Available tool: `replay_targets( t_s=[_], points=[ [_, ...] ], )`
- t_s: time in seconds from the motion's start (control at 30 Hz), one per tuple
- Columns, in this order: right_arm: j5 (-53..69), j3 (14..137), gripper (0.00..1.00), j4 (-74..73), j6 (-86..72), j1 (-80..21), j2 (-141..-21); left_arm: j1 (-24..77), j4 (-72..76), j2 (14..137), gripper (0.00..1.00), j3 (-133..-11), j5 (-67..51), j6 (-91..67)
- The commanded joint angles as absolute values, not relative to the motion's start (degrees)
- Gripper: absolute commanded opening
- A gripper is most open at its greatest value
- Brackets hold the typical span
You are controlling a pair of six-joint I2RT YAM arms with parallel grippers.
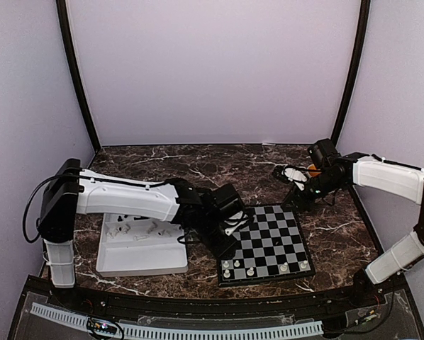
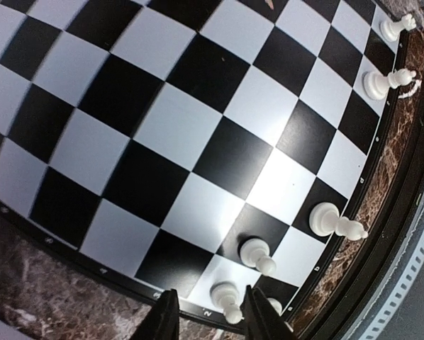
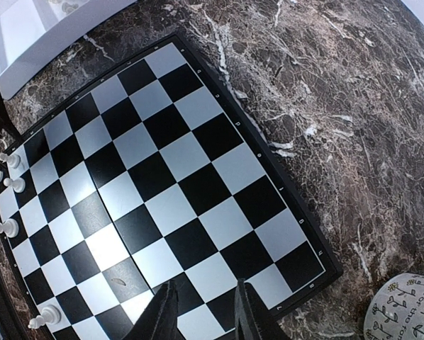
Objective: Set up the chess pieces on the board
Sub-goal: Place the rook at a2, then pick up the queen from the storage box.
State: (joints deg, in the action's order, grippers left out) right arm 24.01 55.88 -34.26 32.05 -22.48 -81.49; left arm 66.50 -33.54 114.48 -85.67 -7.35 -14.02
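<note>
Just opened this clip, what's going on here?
Two arms are setting up a chessboard. The left tool is open above a white piece standing at the board's near edge, beside a few other white pieces. The right tool hovers open and empty by the far right corner. Spare pieces lie in the white tray.

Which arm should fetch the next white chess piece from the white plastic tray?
Left. The white rectangular plastic tray lies on that side, close to the left gripper; the right gripper hovers across the black-and-white checkerboard.
</note>
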Motion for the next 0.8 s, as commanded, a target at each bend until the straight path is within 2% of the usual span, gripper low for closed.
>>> replay_targets(
  t_s=[0.0,0.2,0.37,0.57,0.77],
  points=[
    [24.92,55.99,0.29,-33.49,32.01,-22.24,-82.08,65.84,-35.77,104.95,0.37,-87.95,0.05,-12.63],
    [25.30,56.38,0.29,-33.90,32.15,-22.28,-81.79,58.49,-40.13,97.13,0.37,-82.52,9.34,-17.28],
    [26.93,59.81,0.28,-35.95,32.89,-22.44,-81.54,49.84,-40.02,88.47,0.36,-69.08,12.80,-21.11],
    [26.04,64.84,0.27,-40.08,36.06,-23.74,-82.69,39.46,-33.79,82.65,0.36,-56.73,6.76,-19.96],
    [26.98,67.76,0.26,-40.32,35.59,-25.78,-86.37,34.14,-27.06,85.47,0.36,-50.17,2.47,-18.22]
  ],
)
